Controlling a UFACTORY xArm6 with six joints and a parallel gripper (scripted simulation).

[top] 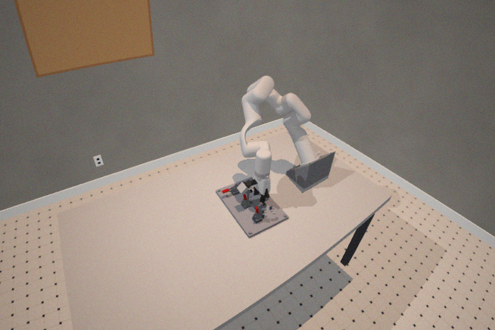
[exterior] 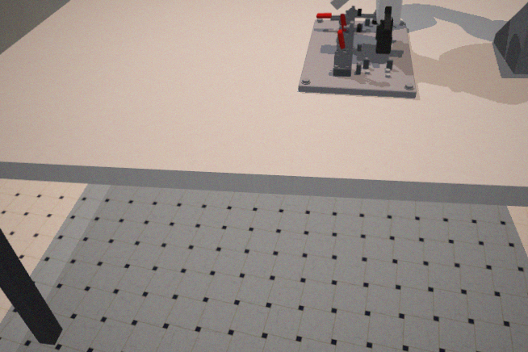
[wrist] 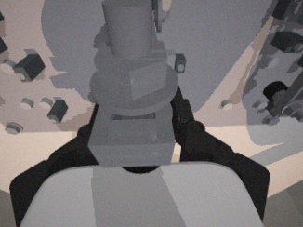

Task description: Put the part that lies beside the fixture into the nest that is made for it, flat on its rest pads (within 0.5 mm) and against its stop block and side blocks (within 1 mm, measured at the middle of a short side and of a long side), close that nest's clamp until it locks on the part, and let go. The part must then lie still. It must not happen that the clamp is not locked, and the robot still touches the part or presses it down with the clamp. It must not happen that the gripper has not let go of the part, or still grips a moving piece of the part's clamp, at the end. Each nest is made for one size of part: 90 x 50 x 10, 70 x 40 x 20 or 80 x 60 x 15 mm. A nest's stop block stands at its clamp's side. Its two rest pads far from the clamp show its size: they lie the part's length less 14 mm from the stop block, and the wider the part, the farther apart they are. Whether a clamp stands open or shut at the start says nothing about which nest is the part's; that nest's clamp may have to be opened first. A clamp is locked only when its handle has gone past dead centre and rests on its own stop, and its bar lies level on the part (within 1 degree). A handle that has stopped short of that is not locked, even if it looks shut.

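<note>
Gripper pinching over the fixture.

The gripper [top: 263, 202] [exterior: 383, 52] [wrist: 142, 98] has its fingers closed on a grey piece, which is visible between them, over the right side of the fixture [top: 249, 229] [exterior: 317, 83]. Left of it, the middle and near handles [top: 244, 197] [exterior: 343, 21] [top: 256, 210] [exterior: 341, 39] stand raised; the far handle [top: 225, 191] [exterior: 324, 15] lies level.

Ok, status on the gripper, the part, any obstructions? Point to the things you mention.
Gripper [top: 263, 201] [exterior: 383, 50] [wrist: 142, 98] shut on grey piece [wrist: 132, 148]. Part or clamp piece: can't tell. Clamp posts and handles crowd close by.
</note>
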